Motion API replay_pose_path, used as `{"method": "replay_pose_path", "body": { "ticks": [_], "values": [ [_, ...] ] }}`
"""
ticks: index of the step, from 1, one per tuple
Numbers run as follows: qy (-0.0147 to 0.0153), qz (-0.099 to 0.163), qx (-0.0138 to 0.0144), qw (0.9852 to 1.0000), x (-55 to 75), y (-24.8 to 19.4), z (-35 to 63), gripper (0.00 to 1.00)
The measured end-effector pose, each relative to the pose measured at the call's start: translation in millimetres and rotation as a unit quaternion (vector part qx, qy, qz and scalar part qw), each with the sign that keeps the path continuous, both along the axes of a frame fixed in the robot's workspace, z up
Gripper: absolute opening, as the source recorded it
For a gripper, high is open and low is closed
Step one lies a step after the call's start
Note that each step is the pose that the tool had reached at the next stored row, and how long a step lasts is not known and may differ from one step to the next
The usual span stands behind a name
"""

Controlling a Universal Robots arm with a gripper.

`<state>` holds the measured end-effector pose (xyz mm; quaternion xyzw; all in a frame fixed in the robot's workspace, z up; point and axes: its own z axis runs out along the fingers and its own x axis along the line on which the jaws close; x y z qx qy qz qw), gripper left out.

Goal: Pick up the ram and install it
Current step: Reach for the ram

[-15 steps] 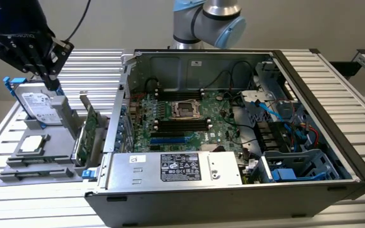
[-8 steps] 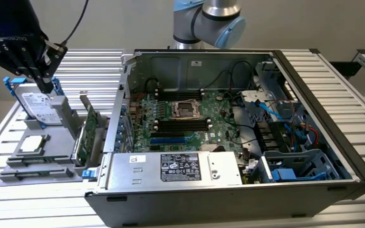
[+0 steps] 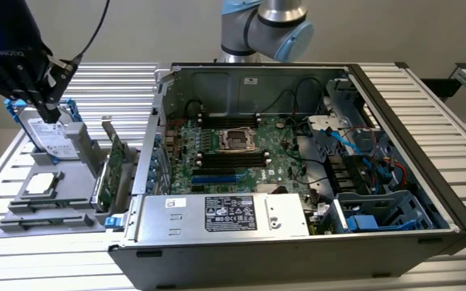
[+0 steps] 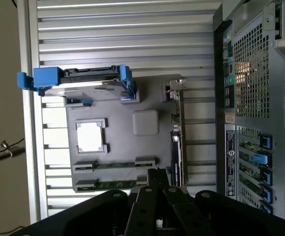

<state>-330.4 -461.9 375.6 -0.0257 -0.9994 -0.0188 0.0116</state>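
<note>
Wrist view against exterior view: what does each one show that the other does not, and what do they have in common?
The wrist view adds the perforated rear panel of the computer case, and two ram sticks seen as green strips lying flat in the grey tray. The exterior view adds the case's open inside, with the motherboard and the power supply. Both share the tray, the hard drive in its blue bracket, the upright expansion card and the gripper above the tray.
</note>
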Motion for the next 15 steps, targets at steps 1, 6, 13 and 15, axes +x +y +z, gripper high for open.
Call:
{"method": "replay_pose_path", "body": {
  "ticks": [1,6,13,15],
  "values": [
    [0.0005,0.000,0.0000,1.0000,-1.0,-0.8,-0.2,0.11],
    [0.0029,0.003,0.0000,1.0000,-6.1,-4.8,-1.4,0.11],
    [0.0062,0.006,0.0000,1.0000,-13.5,-10.6,-3.1,0.11],
    [0.0071,0.007,0.0000,1.0000,-15.8,-12.2,-3.6,0.11]
  ]
}}
